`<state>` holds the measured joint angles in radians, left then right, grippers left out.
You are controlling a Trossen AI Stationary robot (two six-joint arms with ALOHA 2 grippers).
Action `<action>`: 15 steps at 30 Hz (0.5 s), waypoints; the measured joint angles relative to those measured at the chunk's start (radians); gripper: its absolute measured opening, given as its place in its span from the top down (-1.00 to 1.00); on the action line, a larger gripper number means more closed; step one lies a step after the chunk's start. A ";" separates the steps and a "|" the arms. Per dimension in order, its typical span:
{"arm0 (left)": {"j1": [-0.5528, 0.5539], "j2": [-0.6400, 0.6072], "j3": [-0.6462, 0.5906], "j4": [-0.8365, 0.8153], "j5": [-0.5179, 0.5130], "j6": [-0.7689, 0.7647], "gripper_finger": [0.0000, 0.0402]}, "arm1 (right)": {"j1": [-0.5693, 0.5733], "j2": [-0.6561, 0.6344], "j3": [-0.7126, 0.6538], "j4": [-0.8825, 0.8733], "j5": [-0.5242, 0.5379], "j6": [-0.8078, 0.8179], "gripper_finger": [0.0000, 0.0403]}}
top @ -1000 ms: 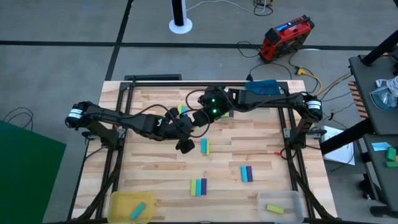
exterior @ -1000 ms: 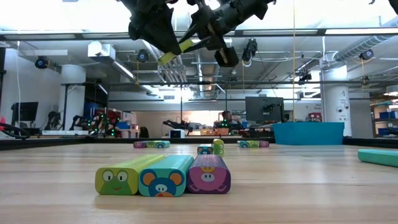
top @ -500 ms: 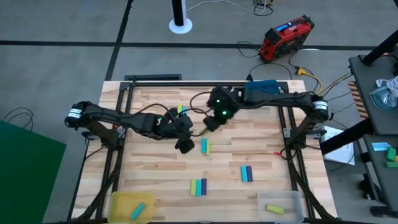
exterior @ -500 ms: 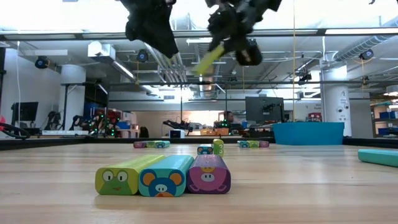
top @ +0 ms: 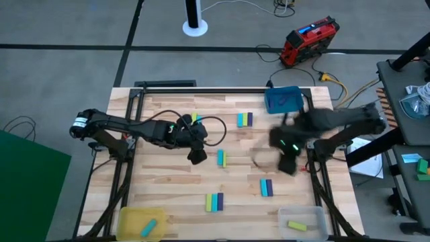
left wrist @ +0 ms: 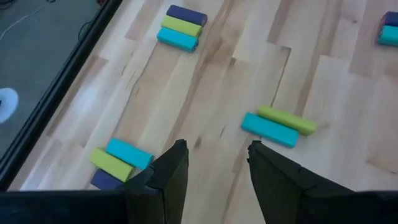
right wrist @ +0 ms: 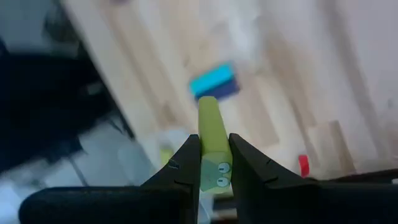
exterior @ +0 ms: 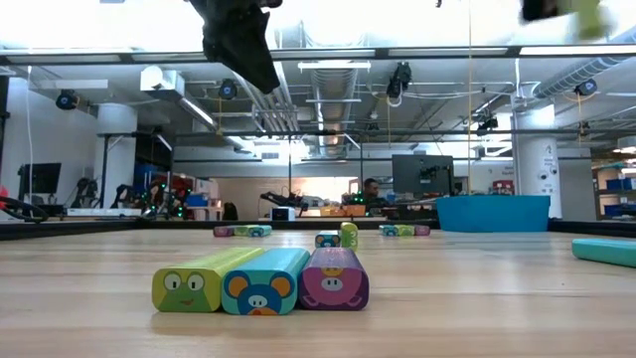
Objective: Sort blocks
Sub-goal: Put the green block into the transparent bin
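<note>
Yellow-green block (right wrist: 214, 152) sits clamped between the right gripper (top: 287, 163)'s fingers, long axis running out past them, right of centre in the high view; the clear tray (top: 302, 220) lies below it (nearer this arm). Left gripper (top: 196, 155)'s fingers are apart, mid-worktop.

1. Honestly, nothing readable anywhere: no words, brand names or numbers could be made out in any view.
2. Closest thing to a marking was the cartoon animal faces on the block ends in the low view: a frog-like face on the yellow-green block (exterior: 186, 288), a mouse-like face on the cyan block (exterior: 260, 290), a pig-like face on the purple block (exterior: 334, 285). Pictures only, no lettering.
3. The held block (right wrist: 214, 149) in the right wrist view had a small face with two eyes on its end, also no text.
4. The red case (top: 308, 40) on the floor had a blue patch on top, but any label there was too small to read.
</note>
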<state>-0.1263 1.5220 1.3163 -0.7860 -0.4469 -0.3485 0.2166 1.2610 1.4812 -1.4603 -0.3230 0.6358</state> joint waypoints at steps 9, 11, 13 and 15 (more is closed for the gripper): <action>0.022 -0.001 -0.001 0.000 -0.026 0.058 0.27 | 0.445 -0.012 -0.029 0.037 0.036 0.072 0.75; 0.027 -0.001 -0.002 -0.002 -0.029 0.071 0.27 | 0.524 0.019 -0.029 0.066 0.077 0.060 0.75; 0.029 -0.001 -0.002 -0.007 -0.033 0.077 0.27 | 0.592 0.060 -0.029 0.089 0.122 0.060 0.75; 0.030 -0.001 -0.002 -0.016 -0.036 0.078 0.27 | 0.642 0.108 -0.030 0.094 0.141 0.060 0.75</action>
<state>-0.0959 1.5215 1.3140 -0.8021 -0.4831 -0.2707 0.8584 1.3692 1.4512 -1.3664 -0.1818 0.6958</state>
